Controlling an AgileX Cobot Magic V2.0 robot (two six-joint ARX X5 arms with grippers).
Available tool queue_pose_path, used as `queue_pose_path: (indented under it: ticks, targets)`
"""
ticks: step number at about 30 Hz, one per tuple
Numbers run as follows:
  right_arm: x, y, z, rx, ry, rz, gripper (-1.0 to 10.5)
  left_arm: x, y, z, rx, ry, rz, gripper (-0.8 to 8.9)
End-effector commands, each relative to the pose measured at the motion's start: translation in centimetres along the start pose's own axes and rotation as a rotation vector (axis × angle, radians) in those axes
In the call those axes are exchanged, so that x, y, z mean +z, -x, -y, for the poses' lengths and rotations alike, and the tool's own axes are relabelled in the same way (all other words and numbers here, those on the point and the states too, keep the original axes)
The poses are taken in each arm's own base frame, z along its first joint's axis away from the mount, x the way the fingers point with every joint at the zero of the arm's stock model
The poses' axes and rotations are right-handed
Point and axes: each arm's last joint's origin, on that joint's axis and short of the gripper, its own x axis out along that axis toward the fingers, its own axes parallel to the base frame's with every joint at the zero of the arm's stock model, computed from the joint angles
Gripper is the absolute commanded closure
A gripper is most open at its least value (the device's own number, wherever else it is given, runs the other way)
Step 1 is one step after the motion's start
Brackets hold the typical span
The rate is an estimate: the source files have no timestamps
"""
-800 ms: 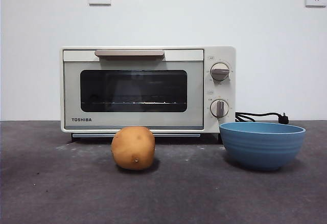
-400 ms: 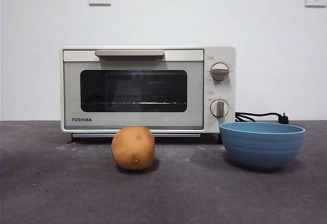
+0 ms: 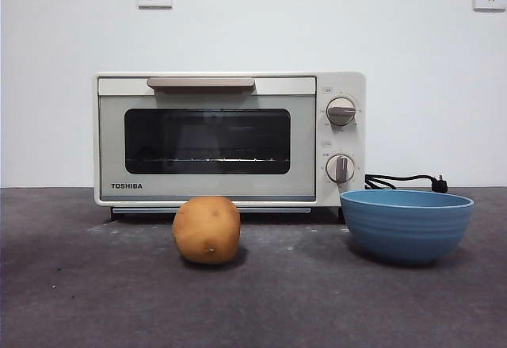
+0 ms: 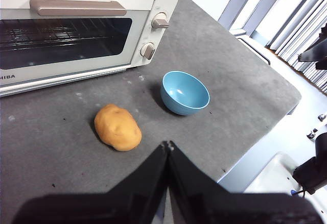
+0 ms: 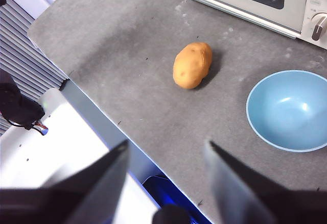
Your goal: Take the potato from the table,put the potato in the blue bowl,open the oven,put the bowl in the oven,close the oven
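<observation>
Nothing has moved. Potato (image 5: 192,65) untouched; my right claw (image 5: 166,168) gapes empty, left claw (image 4: 168,146) pinched empty. Next: reach for it.

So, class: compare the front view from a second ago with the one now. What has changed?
Nothing visibly changed. The potato lies on the table in front of the shut oven, the blue bowl stands empty beside it, and no arm has entered the front view.
</observation>
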Motion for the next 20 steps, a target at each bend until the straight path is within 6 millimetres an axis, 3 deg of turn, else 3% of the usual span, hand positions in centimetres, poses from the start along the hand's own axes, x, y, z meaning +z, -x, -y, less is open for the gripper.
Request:
queue_pose_path:
  ticks: [1,7,12,20]
  targets:
    - [0.1,0.0,0.0,0.002,-0.01,0.003,4.1,0.0,0.0,0.1,-0.005,-0.018,0.003,8.21]
    - [0.6,-0.4,0.0,0.016,-0.032,0.025,4.1,0.0,0.0,0.1,-0.005,-0.019,0.003,8.21]
    - [1.6,-1.8,-0.2,0.071,-0.031,0.027,4.1,0.0,0.0,0.1,-0.005,-0.018,0.003,8.21]
    - [4.1,-7.5,-1.0,0.133,0.014,-0.017,4.1,0.0,0.0,0.1,-0.004,-0.018,0.003,8.21]
